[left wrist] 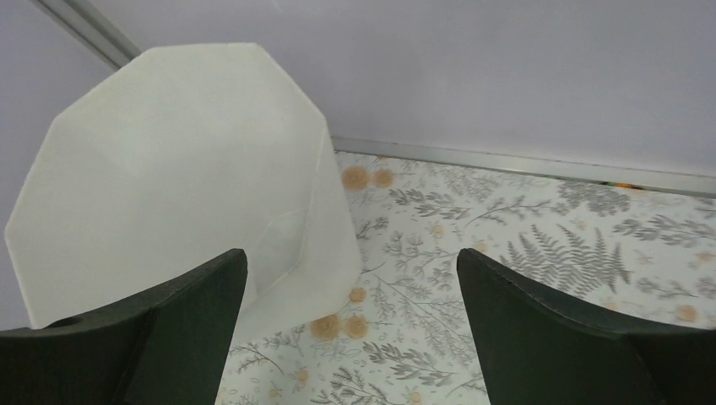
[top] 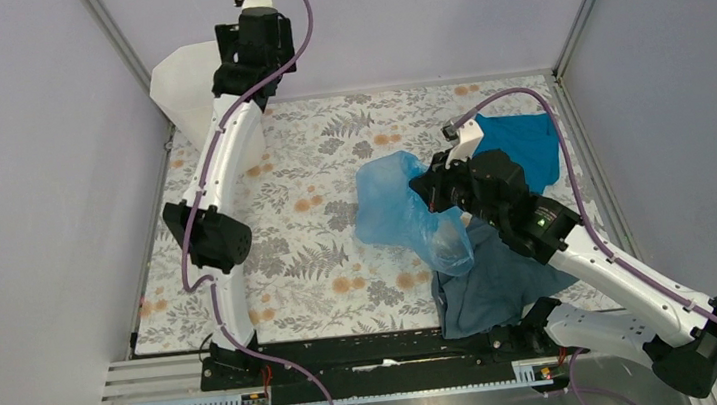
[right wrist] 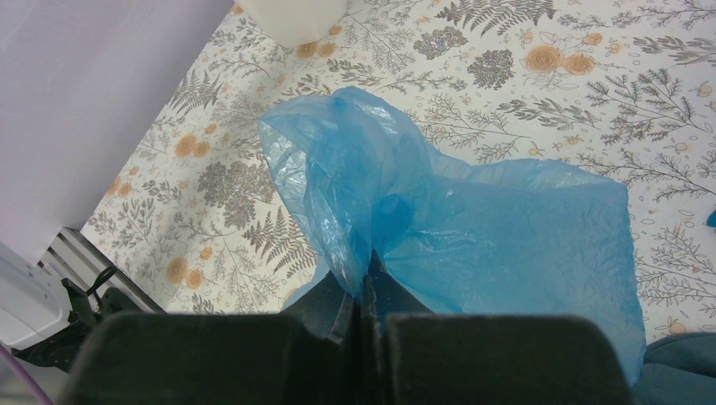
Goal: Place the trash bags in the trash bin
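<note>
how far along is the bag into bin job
Done: the right end effector is shut on a fold of the bag. In hand: the bag sits in the middle of the table, bunched up at that grip. Left: carrying it to the bin at the far-left corner, where the open left end effector hovers, and dropping it in.

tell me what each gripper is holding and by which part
The right gripper is shut on the trash bag, pinching a bunched fold of its film. The left gripper is open and holds nothing, near the trash bin.
</note>
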`<state>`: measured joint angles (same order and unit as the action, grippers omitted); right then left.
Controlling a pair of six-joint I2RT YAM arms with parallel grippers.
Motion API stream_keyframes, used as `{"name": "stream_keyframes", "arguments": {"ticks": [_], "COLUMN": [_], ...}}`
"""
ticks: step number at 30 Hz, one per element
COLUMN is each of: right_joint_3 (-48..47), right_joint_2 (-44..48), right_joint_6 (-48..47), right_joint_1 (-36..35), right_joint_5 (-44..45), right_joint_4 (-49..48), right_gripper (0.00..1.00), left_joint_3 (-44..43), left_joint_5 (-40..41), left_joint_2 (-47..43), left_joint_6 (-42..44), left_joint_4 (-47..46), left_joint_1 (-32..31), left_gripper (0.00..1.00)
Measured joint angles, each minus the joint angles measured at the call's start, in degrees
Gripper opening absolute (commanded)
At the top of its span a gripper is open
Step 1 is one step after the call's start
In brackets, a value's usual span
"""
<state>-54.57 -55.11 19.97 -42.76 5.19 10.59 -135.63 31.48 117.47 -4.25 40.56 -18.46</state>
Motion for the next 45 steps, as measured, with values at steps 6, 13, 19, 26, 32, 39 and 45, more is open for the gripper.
{"name": "stream_keyframes", "arguments": {"ticks": [6,13,19,26,32,39,45], "right_joint_3": [-0.9,-1.2,-1.2,-1.2,-1.3,-7.1,-12.8], "right_joint_2": [-1.1,-2.4,-2.4,-2.1,-0.2,2.3,7.0], "right_joint_6": [-0.5,-0.7,-0.7,-0.7,-1.4,-4.8,-7.8], "right_joint_1": [0.0,0.0,0.0,0.0,0.0,0.0,0.0], "right_joint_5": [-0.1,-0.2,-0.3,-0.2,0.5,7.8,18.1], "right_joint_4": [0.3,0.3,0.3,0.3,1.0,4.5,7.7], "right_gripper": [0.0,0.0,0.0,0.0,0.0,0.0,0.0], "left_joint_3": [0.1,4.4,6.8,11.2,16.3,28.2,35.5], "left_joint_5": [-0.9,-2.2,-3.9,-5.6,-8.3,-13.1,-19.3], "left_joint_2": [2.3,2.3,2.8,-0.5,-6.3,-19.1,-27.6], "left_joint_6": [-0.2,-0.9,-0.8,-0.7,-2.3,-6.3,-10.3], "left_joint_4": [0.5,-1.2,-1.6,-2.4,1.5,4.8,6.4], "left_joint_1": [4.4,5.8,5.8,4.7,0.2,-14.7,-24.3], "left_gripper": [0.85,0.64,0.27,0.0,0.0,0.0,0.0]}}
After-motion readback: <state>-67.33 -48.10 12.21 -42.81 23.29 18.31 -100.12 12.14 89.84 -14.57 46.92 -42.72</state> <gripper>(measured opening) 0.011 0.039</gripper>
